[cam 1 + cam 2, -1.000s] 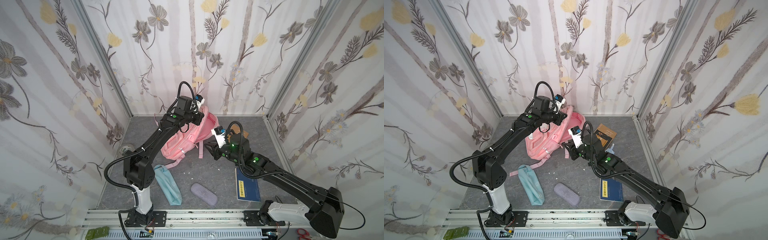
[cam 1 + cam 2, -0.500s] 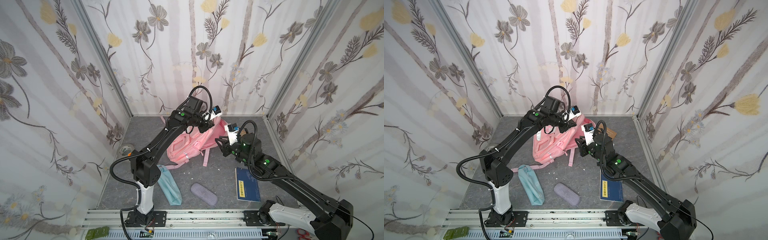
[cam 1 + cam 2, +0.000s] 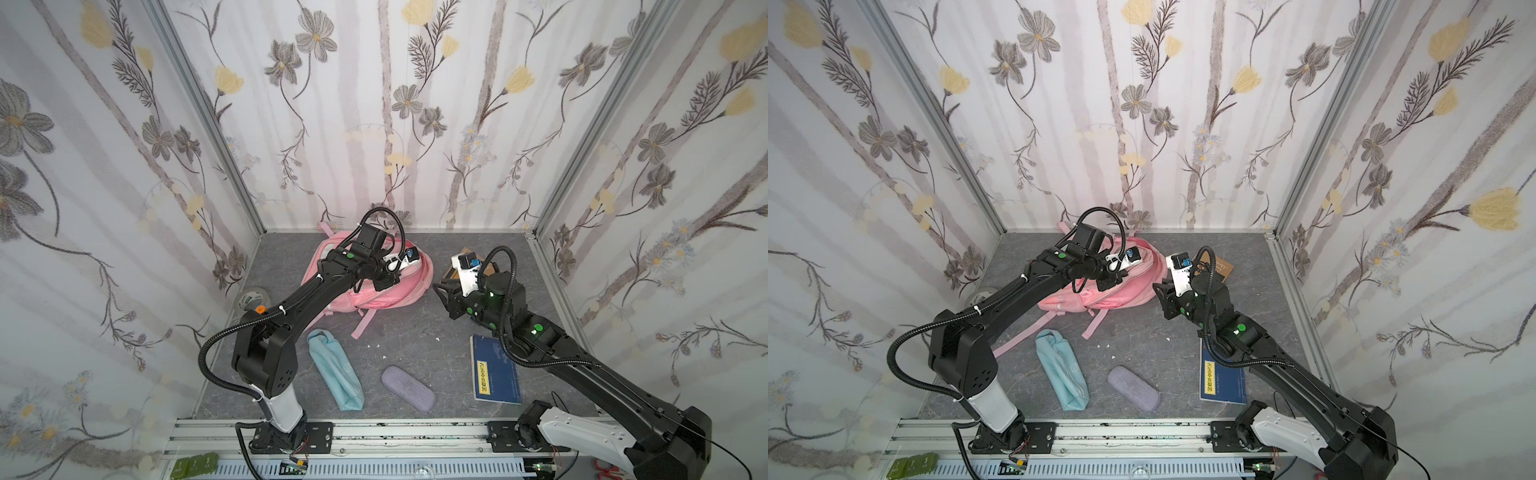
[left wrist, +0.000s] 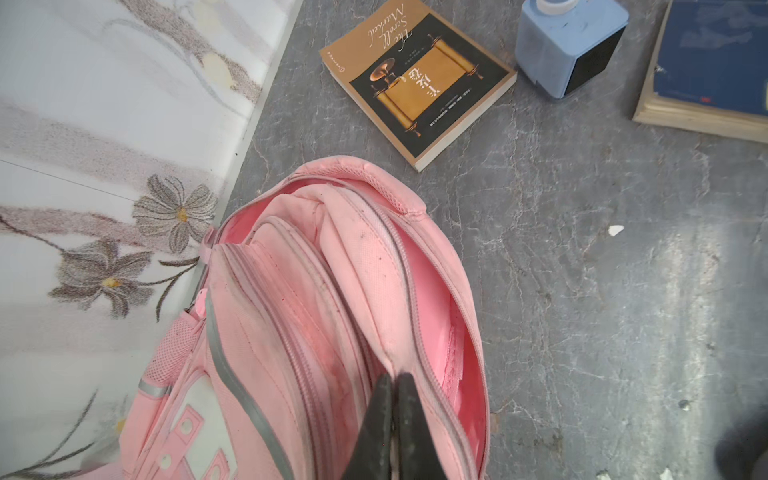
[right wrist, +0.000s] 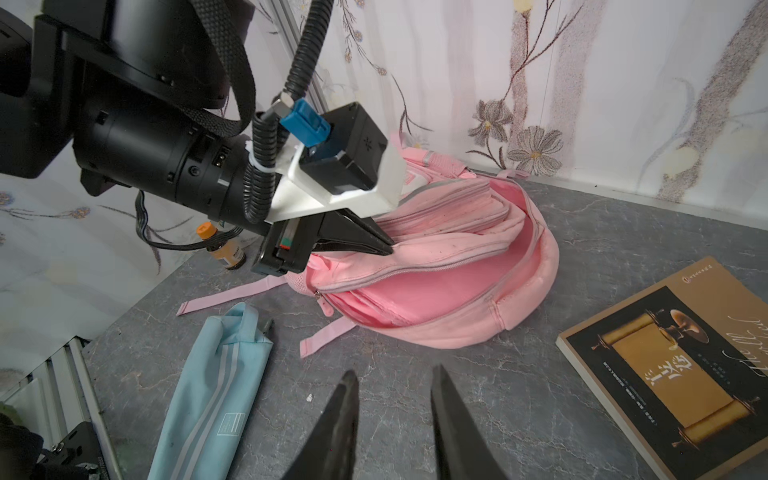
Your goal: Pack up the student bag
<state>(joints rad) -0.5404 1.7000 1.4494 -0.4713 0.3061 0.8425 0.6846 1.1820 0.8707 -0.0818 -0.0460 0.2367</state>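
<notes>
The pink student bag (image 3: 390,293) (image 3: 1121,291) lies on the grey floor near the back wall, its main zip open and the pink lining showing (image 5: 453,286). My left gripper (image 4: 394,376) (image 5: 388,249) is shut on the fabric edge beside the open zip and holds that flap up. In both top views the left gripper (image 3: 383,286) (image 3: 1106,286) sits over the bag. My right gripper (image 5: 395,380) (image 3: 441,287) (image 3: 1159,287) hovers open over bare floor just right of the bag's mouth, with nothing between its fingers.
A brown book (image 5: 681,357) (image 4: 419,79) lies right of the bag, with a blue box (image 4: 569,45) beyond it. A dark blue book (image 3: 494,370), teal pouch (image 3: 334,370) and purple case (image 3: 407,388) lie in front. A tape roll (image 3: 253,297) and small bottle (image 5: 224,249) stand at the left wall.
My left gripper has carried the bag's flap lower, and the bag has shifted slightly left. The right gripper has stayed by the bag's mouth.
</notes>
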